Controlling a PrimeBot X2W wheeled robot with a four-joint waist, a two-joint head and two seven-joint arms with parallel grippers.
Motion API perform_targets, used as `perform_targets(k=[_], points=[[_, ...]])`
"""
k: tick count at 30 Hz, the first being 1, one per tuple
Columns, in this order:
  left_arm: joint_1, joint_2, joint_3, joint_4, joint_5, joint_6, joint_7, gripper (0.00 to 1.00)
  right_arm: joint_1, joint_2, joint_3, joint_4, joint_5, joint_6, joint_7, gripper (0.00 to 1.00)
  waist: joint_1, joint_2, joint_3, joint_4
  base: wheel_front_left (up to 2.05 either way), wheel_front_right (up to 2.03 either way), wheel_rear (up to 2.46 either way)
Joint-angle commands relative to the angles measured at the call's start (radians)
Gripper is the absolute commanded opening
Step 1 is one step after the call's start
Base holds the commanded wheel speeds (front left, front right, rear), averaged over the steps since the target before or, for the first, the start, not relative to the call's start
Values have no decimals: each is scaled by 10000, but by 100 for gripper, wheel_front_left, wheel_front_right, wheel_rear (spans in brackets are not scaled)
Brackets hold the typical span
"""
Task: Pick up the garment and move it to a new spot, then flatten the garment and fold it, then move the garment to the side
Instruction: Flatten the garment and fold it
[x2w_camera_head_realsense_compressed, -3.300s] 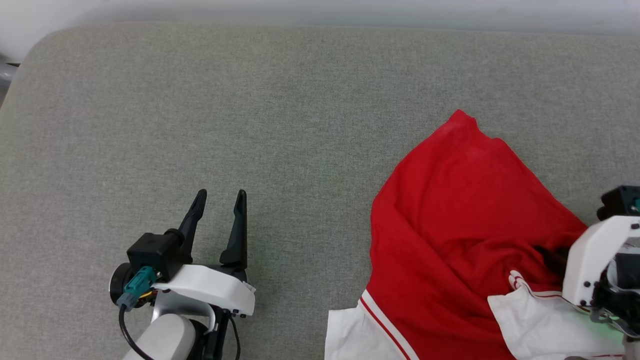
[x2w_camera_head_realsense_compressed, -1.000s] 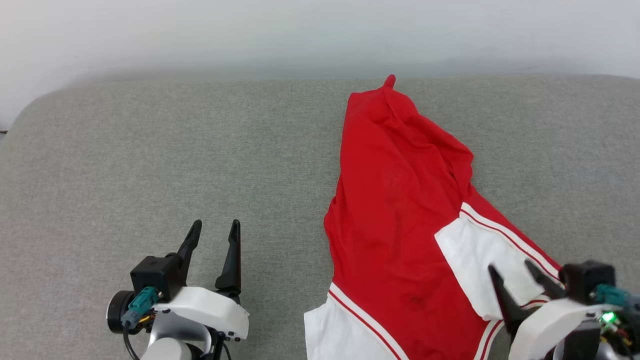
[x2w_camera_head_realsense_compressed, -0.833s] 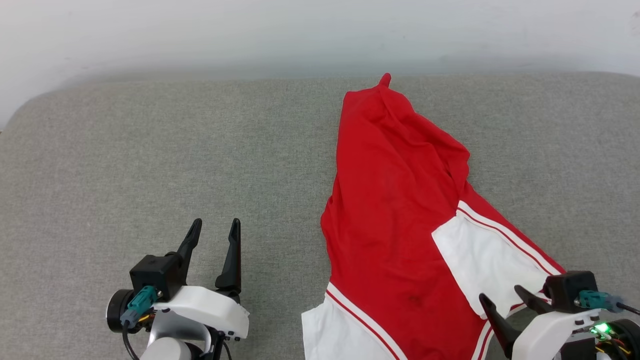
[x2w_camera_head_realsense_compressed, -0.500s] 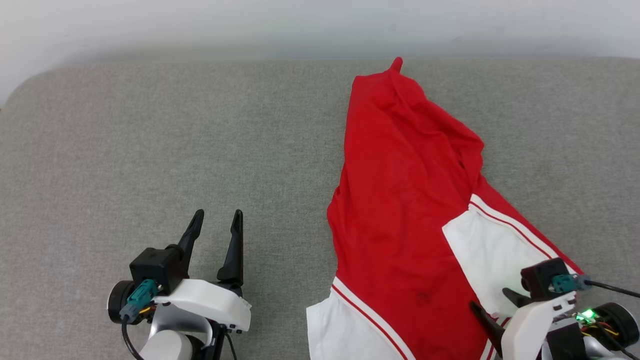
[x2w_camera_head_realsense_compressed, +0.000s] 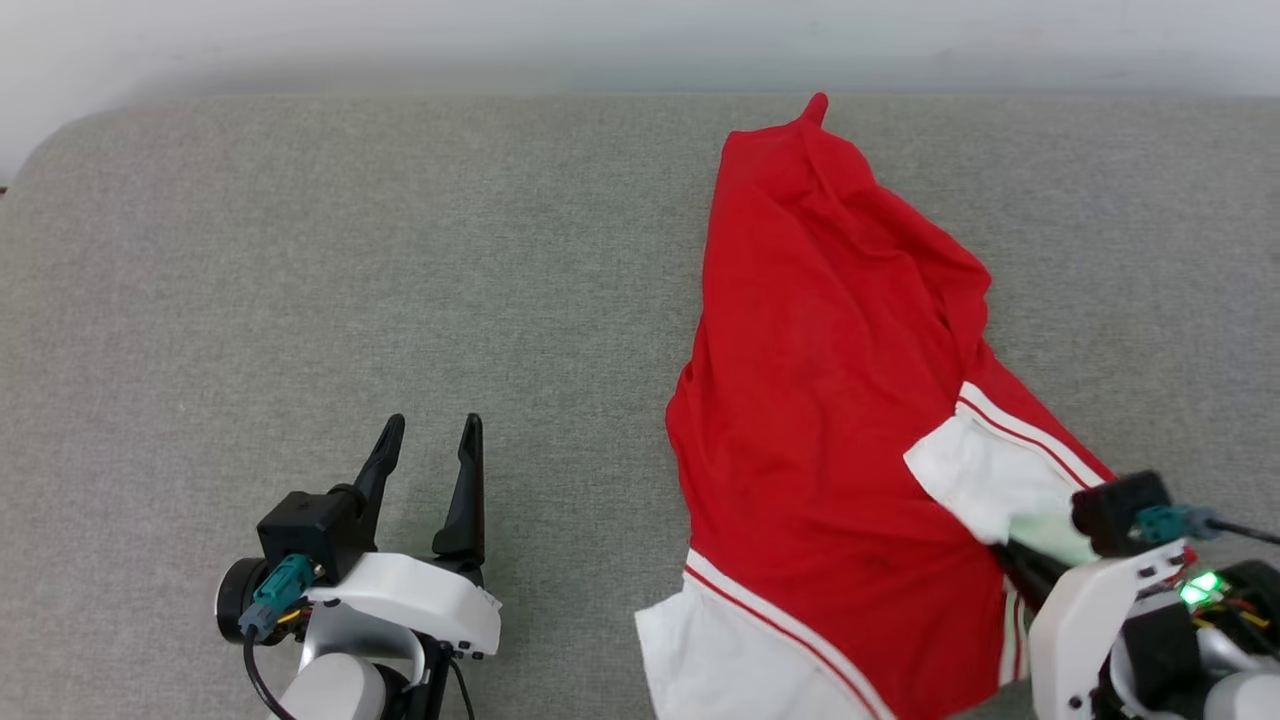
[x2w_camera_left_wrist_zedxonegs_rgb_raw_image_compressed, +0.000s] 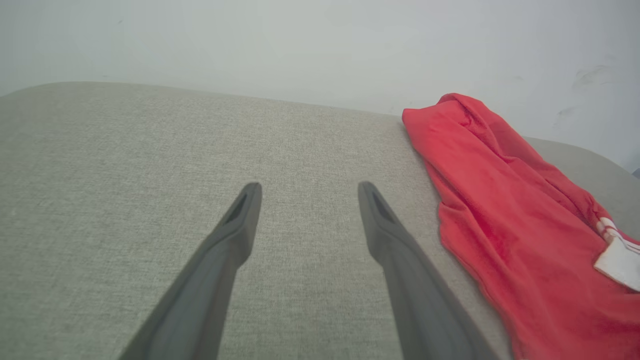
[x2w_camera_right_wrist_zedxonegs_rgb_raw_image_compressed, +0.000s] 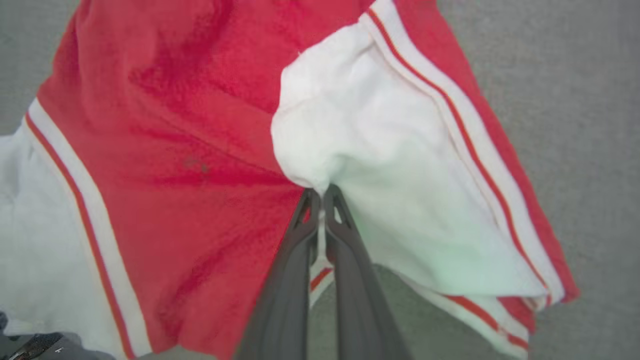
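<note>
right gripper (x2w_camera_right_wrist_zedxonegs_rgb_raw_image_compressed: 320, 192) clamped on garment (x2w_camera_head_realsense_compressed: 830, 380) sleeve, likely near cuff | left gripper (x2w_camera_head_realsense_compressed: 428, 440) spread, garment rightward

Grey woven cushion (x2w_camera_head_realsense_compressed: 300, 250); crumpled red-and-white garment (x2w_camera_head_realsense_compressed: 820, 400) lying on right half.

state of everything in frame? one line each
red jersey T-shirt with white sleeves: crumpled, not flattened or folded, lying on the surface's right half
white sleeve with striped cuff: bunched, pinched by the right gripper
left gripper: open, empty, apart from the T-shirt
right gripper: shut on the white sleeve
grey fabric surface: carries the T-shirt
</note>
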Motion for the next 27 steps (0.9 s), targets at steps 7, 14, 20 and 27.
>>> perform_targets(k=[7, 14, 20, 27], points=[[-53, 66, -47, -45, 25, 42, -11, 100, -513, 550, -1479, -629, 170, -12, -279, 0, -1, 0, -189, -312, 0, 0, 0], [-228, 125, -125, -166, 61, 15, 52, 100, -1247, 1234, -3564, 442, 643, -11, -385, 0, -1, 0, 133, -376, 0, 0, 0], [-380, 153, -196, -204, 67, -30, 69, 100, -1825, 1529, -4960, 1874, 783, -11, -762, 0, -1, 0, 540, -234, 0, 0, 0], [-465, 189, -202, -144, 23, -48, 32, 100, -2220, 1626, -5305, 2832, 543, -11, -1900, 100, -1, 0, 674, -149, 0, 0, 0]])
